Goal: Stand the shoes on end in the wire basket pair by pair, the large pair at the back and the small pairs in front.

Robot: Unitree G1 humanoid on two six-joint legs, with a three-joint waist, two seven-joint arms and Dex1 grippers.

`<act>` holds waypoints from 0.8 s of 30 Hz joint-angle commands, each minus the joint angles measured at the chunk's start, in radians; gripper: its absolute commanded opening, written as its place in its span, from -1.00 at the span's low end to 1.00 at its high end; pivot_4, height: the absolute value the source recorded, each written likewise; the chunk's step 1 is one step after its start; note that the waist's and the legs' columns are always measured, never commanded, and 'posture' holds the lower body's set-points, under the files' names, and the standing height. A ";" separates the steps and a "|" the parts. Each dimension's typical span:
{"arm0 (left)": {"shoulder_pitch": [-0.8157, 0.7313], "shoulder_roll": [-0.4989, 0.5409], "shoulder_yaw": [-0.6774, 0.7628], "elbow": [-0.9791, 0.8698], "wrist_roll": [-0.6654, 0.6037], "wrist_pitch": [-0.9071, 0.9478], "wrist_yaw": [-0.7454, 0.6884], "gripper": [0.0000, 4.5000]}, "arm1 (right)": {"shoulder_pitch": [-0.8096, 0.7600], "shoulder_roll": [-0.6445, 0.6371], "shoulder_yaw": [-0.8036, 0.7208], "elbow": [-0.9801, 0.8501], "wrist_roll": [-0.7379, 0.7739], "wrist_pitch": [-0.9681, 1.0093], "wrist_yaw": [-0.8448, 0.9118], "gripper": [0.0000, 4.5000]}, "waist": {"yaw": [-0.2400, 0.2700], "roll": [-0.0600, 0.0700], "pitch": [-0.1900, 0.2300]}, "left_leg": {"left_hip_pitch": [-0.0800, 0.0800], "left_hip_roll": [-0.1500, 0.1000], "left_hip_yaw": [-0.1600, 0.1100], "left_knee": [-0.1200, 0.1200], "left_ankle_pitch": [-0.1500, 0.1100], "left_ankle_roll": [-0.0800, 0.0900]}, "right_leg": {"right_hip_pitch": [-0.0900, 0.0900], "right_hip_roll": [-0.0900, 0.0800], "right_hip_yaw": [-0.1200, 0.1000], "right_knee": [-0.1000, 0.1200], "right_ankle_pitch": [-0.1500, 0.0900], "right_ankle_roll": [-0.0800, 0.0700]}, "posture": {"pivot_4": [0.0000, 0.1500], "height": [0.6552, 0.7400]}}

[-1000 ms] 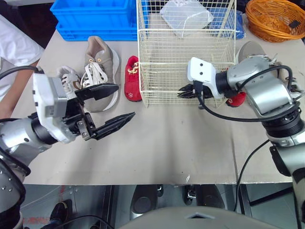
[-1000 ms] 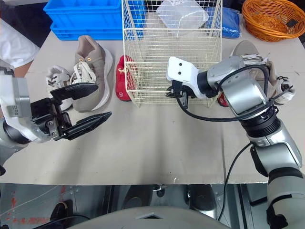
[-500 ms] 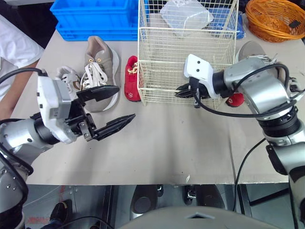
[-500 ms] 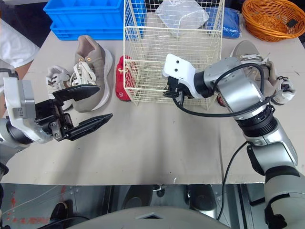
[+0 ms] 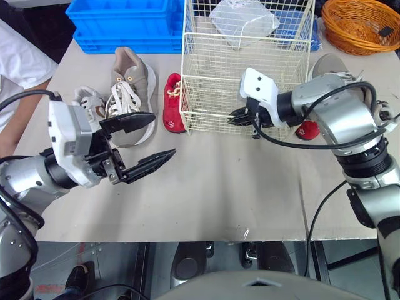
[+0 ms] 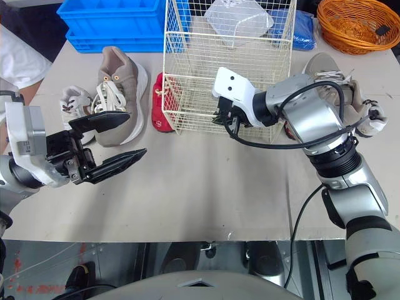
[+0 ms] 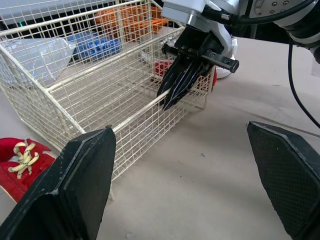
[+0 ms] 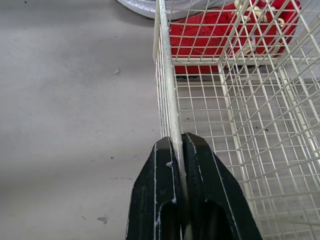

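The white wire basket (image 5: 206, 75) stands mid-table with no shoes in it. My right gripper (image 5: 232, 119) is shut on the thick rim wire (image 8: 167, 75) of the basket's low front wall. My left gripper (image 5: 164, 133) hovers open over the table, in front of the shoes left of the basket. Those are a large tan sneaker (image 5: 131, 87), a small white shoe (image 5: 89, 100) and a small red shoe (image 5: 174, 103). Right of the basket lie the other tan sneaker (image 5: 330, 64), a red shoe (image 5: 308, 130) and a white shoe (image 6: 374, 115), all partly hidden by my right arm.
A blue crate (image 5: 125, 25) sits at the back left and an orange wicker basket (image 5: 362, 25) at the back right. A clear plastic bag (image 5: 245, 20) shows through the wire basket's far mesh. A person's white sleeve (image 5: 19, 59) is at the left edge.
My right gripper, clamped on the basket's front wire, has shifted slightly left and forward, and the basket's near side has moved with it. The left gripper stays open and almost still.
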State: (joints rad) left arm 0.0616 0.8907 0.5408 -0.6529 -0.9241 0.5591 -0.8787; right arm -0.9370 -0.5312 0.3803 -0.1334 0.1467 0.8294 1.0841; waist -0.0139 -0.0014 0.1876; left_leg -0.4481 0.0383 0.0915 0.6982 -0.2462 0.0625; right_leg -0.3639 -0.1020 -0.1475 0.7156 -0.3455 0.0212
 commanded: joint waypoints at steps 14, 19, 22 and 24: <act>-0.032 0.004 -0.018 -0.005 -0.010 -0.012 -0.018 1.00 | 0.096 -0.193 -0.246 -0.228 0.166 0.030 0.022 0.12 | 0.009 0.000 0.000 | -0.001 0.000 0.000 0.000 0.000 0.000 | -0.001 0.000 0.000 -0.001 0.000 0.000 | 1.00 -0.27; -0.124 0.015 -0.089 -0.009 -0.042 0.011 -0.003 1.00 | 0.219 -0.190 -0.547 -0.217 0.266 -0.039 -0.070 0.12 | 0.017 0.000 0.000 | -0.001 0.000 -0.001 0.000 0.000 0.000 | 0.001 -0.001 -0.001 -0.001 0.000 0.000 | 1.00 -0.27; -0.203 0.022 -0.148 -0.005 -0.059 0.039 0.012 1.00 | 0.361 -0.231 -0.710 -0.180 0.268 -0.099 -0.102 0.35 | 0.032 -0.001 0.000 | -0.001 0.000 -0.001 0.000 0.000 0.000 | 0.001 -0.001 -0.001 -0.001 0.000 0.000 | 1.00 -0.27; -0.250 0.025 -0.183 0.003 -0.064 0.057 0.016 1.00 | 0.476 -0.257 -0.797 -0.163 0.243 -0.131 -0.138 0.64 | 0.039 -0.001 0.000 | -0.001 -0.001 0.000 0.000 0.000 0.000 | 0.001 -0.001 -0.001 -0.001 0.000 0.000 | 1.00 -0.27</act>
State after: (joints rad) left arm -0.1675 0.9029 0.3659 -0.6420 -0.9664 0.6093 -0.8682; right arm -0.4830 -0.7691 -0.3335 -0.2940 0.3980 0.7317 0.9735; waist 0.0250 -0.0026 0.1875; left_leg -0.4493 0.0370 0.0908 0.6979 -0.2462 0.0628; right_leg -0.3627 -0.1029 -0.1485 0.7140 -0.3455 0.0213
